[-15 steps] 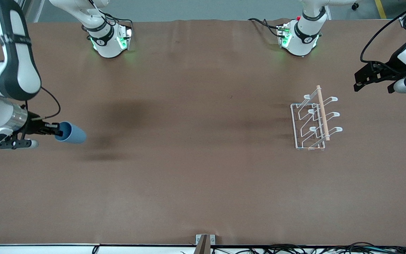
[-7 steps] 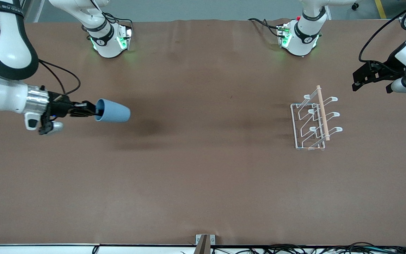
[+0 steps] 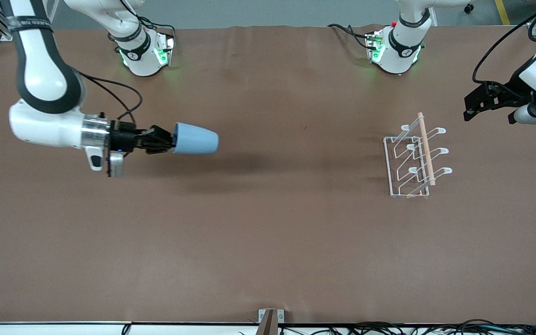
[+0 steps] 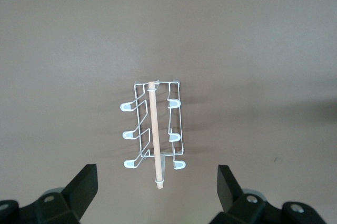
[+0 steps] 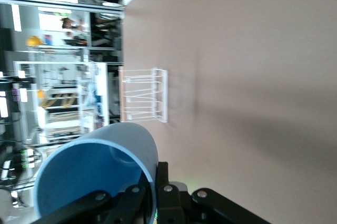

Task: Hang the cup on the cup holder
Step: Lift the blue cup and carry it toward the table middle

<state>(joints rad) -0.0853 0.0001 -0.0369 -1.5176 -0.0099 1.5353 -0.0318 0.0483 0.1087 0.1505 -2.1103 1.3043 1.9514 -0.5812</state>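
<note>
My right gripper (image 3: 169,141) is shut on the rim of the light-blue cup (image 3: 196,138) and holds it on its side in the air over the table, its base pointing toward the left arm's end. The right wrist view shows the cup's (image 5: 100,174) darker blue inside with one finger in it and one outside. The white wire cup holder (image 3: 416,157) with its wooden rod stands on the table toward the left arm's end; it also shows in the left wrist view (image 4: 152,132) and the right wrist view (image 5: 144,94). My left gripper (image 3: 487,100) is open and empty, waiting high beside the cup holder.
The brown table cloth (image 3: 268,232) covers the whole table. The two arm bases (image 3: 144,51) stand along the table's edge farthest from the front camera. Cables lie along the table's edge nearest to the front camera.
My right gripper has carried the cup from the right arm's end of the table toward the cup holder and turned it level. The left arm has barely moved.
</note>
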